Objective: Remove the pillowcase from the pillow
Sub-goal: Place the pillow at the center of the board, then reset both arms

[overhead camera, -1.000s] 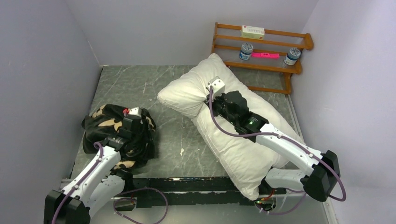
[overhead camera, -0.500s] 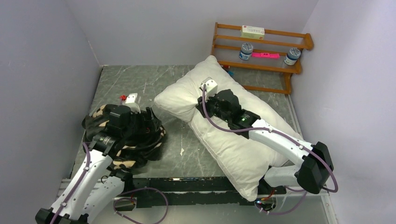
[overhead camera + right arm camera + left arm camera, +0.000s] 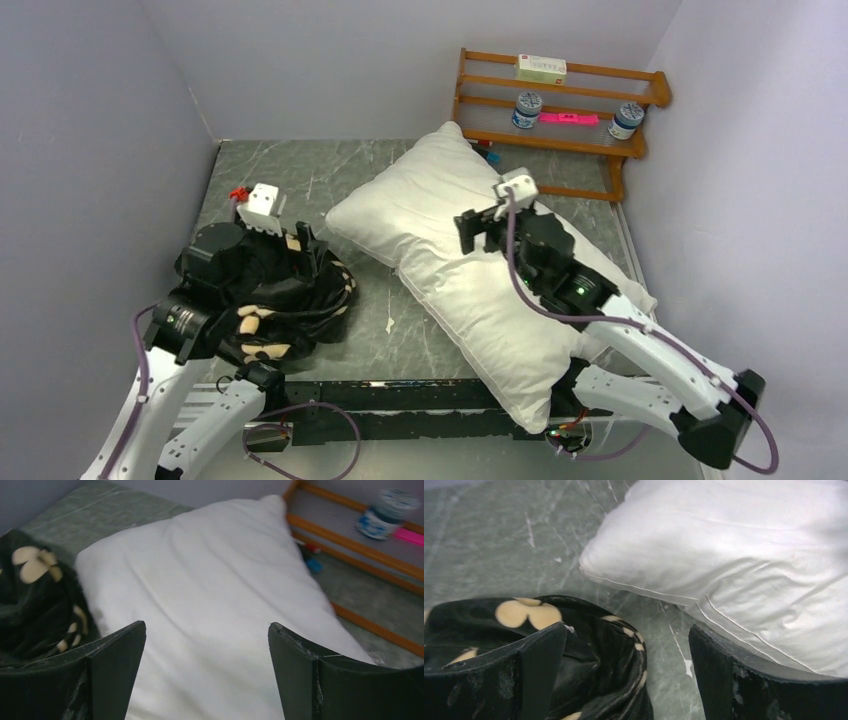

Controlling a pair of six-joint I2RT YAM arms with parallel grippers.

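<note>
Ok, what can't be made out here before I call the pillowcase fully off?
- pillowcase: in the top view its left part lies under the left arm; the left wrist view cuts it off at the bottom edge.
- pillow: in the top view its near right end is behind the right arm.
- jars on the shelf: labels too small from above, blurred in the right wrist view.

White arms (image 3: 655, 352), black joints, purple cables (image 3: 137, 350)

Bare white pillow (image 3: 480, 275) lying diagonally on tabletop, black flower-print pillowcase (image 3: 290, 310) – crumpled – just beside it
</note>
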